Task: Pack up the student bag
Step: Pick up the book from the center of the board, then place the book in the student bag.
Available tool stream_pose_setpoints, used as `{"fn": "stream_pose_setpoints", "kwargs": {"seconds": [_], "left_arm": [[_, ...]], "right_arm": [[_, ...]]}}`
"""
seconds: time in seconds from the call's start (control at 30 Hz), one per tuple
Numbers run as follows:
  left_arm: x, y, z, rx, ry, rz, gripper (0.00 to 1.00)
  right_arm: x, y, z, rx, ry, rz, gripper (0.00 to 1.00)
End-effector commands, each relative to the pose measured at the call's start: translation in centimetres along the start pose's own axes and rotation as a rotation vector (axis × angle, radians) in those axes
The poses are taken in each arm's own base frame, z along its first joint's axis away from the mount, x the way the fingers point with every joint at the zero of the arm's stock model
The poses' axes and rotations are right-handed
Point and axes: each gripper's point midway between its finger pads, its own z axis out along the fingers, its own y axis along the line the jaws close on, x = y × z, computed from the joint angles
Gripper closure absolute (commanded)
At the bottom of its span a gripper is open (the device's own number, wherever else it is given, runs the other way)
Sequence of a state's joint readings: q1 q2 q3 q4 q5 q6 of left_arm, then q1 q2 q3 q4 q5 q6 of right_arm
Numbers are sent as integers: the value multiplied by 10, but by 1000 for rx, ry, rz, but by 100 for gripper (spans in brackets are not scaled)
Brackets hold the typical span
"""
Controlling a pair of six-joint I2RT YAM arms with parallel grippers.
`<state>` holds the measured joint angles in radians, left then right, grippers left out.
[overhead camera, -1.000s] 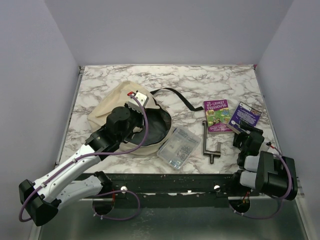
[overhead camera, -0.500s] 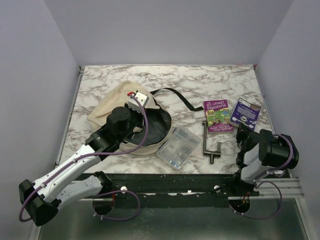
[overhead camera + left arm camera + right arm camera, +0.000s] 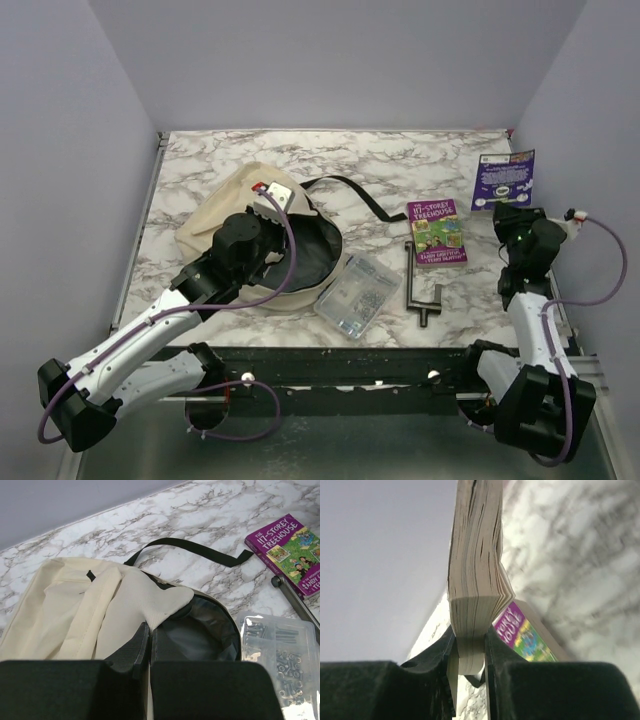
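Marble tabletop [image 3: 570,555]; right-wrist view shows tool [image 3: 470,652] clamping book [image 3: 476,555].

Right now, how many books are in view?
2. The Treehouse book lies flat on the table, right of the bag; the other book is clamped in the right end effector. The bag may hide more.

Overhead view is evenly lit and moderately bright, with soft diffuse light, probably from above. Shadows beneath the arms on the table [image 3: 400,160] are faint and short. The open mouth of the student bag [image 3: 212,212] reads near-black with little detail. Left wrist view is sharp; the clear box [image 3: 280,650] carries a mild sheen, and the left gripper [image 3: 149,630] in the foreground is underexposed. Right wrist view is poorest: the book [image 3: 475,570] is in fair focus, the table surface behind it smeared.
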<state>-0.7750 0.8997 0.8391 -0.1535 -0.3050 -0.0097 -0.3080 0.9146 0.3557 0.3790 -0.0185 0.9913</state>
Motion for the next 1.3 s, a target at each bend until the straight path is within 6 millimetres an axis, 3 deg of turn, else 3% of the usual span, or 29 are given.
{"fn": "stream_pose_setpoints", "kwargs": {"seconds": [0.0,0.17,0.4,0.53,0.67,0.97,1.13,1.27], "left_arm": [[-32,6,-1,-46,-105,-38,100],[-29,13,1,-80,-96,-45,100],[-27,19,6,-88,-84,-63,100],[-27,20,8,-75,-82,-68,100],[-27,24,9,-73,-83,-76,100],[-31,14,6,-8,-96,-83,100],[-33,12,2,12,-108,-85,100],[-35,7,-1,37,-118,-99,100]], "right_arm": [[8,41,-7,-79,225,-296,100],[53,79,-31,-190,611,-293,100],[123,151,-127,-459,1055,-124,100],[168,164,-179,-492,1248,-123,100],[192,163,-207,-508,1316,-59,100],[247,168,-223,-547,1406,-45,100],[277,175,-205,-526,1386,46,100],[300,177,-180,-488,1298,48,100]]}}
